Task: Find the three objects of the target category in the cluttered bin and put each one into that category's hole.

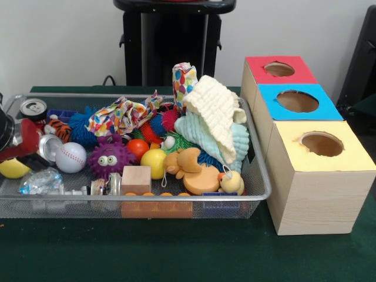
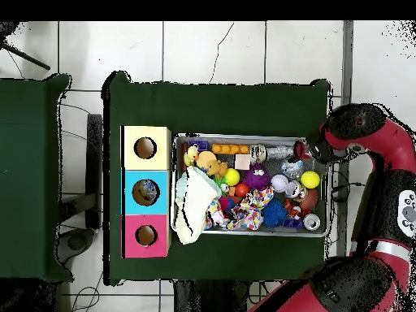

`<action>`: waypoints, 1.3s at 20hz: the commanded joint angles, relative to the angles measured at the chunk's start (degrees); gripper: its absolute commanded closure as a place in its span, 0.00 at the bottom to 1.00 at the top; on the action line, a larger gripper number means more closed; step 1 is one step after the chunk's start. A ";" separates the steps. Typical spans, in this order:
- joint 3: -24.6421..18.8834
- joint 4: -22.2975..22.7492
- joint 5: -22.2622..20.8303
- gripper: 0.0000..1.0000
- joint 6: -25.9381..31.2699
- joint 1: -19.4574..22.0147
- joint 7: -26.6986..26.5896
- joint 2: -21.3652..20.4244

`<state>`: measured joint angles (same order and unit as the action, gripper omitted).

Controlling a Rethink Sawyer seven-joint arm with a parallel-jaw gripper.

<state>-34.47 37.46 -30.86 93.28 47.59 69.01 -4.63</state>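
Over the bin's [image 2: 253,233] three-o'clock end in the overhead view, the gripper [image 2: 304,151] is seen; whether it is open or shut cannot be told. Target candidates lie mixed inside, the baseball [image 1: 71,157] among them. Clutter should be parted gently before the boxes' holes [image 1: 321,143] are approached.

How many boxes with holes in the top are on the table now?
3, in a row beside the wire-mesh bin: yellow-topped wooden box nearest the camera, blue-topped box in the middle, red-topped box farthest.
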 commanded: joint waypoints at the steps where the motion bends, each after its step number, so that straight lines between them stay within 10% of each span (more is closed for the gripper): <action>1: -0.46 4.30 -0.49 1.00 1.42 0.61 -17.95 2.35; 26: -1.96 -6.86 -4.86 1.00 -13.38 -2.18 -21.03 3.37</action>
<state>-34.47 32.02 -31.74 84.27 46.12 69.00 -3.49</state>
